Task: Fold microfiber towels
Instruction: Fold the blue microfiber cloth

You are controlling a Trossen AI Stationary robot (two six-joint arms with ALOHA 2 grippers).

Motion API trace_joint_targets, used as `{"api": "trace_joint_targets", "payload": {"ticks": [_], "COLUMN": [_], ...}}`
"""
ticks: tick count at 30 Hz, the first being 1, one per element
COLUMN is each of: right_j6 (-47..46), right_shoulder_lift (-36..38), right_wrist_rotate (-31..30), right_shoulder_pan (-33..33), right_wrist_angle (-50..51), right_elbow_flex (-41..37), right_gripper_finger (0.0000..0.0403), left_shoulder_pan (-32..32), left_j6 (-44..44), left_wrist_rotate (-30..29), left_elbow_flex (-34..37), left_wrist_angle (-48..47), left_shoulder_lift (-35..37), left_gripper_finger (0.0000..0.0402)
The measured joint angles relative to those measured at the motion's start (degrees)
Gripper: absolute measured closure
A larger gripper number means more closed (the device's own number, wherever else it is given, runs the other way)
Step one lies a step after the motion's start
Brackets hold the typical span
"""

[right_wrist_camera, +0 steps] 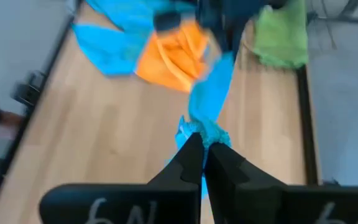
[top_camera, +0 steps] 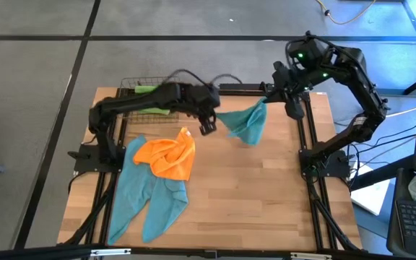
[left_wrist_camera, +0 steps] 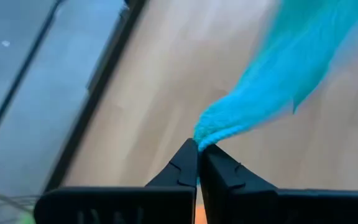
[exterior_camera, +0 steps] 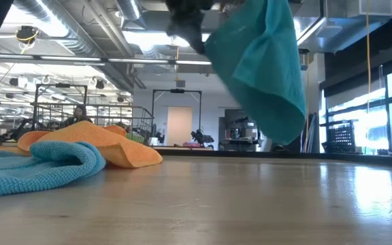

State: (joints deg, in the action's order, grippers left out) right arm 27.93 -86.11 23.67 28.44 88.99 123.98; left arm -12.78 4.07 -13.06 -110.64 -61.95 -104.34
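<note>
A teal towel hangs in the air between my two grippers over the table's far middle; in the low view it hangs clear of the wood. My left gripper is shut on its left end, my right gripper on its right end. An orange towel lies crumpled on top of two more teal towels at the near left. A lime green towel lies in the wire basket at the far left. My left gripper pinches a bunched corner of the teal towel between its two fingertips. The cloth runs away from the fingers toward my right gripper, lifted clear of the table. My right gripper pinches another bunched corner of the same towel between its two fingertips. The cloth stretches from it toward my left gripper and sags below, clear of the table.
A wire basket stands at the table's far left corner. The black frame rails run along the table's left and right sides. Bare wood lies at the near right.
</note>
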Motion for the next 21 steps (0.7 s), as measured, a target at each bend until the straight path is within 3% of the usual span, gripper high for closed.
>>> {"api": "trace_joint_targets", "payload": {"ticks": [10,15,21], "right_j6": [6.1,10.4,14.6], "right_shoulder_lift": [0.0,-0.2,-0.1], "right_wrist_rotate": [-3.9,-13.8,-30.3], "right_shoulder_pan": [3.6,5.4,6.7], "right_wrist_angle": [-3.0,-9.5,-19.2], "right_elbow_flex": [-15.5,-22.7,-24.1], "right_gripper_finger": [0.0391,0.0391,0.0391], "left_shoulder_pan": [-8.4,-12.0,-16.7], "left_j6": [-8.7,-12.5,-15.2], "left_wrist_rotate": [2.9,2.9,2.2], "left_elbow_flex": [0.0,0.0,-1.3], "left_wrist_angle": [-0.5,0.5,1.3], "left_shoulder_lift": [0.8,0.8,0.9], "left_gripper_finger": [0.0401,0.0401,0.0401]}}
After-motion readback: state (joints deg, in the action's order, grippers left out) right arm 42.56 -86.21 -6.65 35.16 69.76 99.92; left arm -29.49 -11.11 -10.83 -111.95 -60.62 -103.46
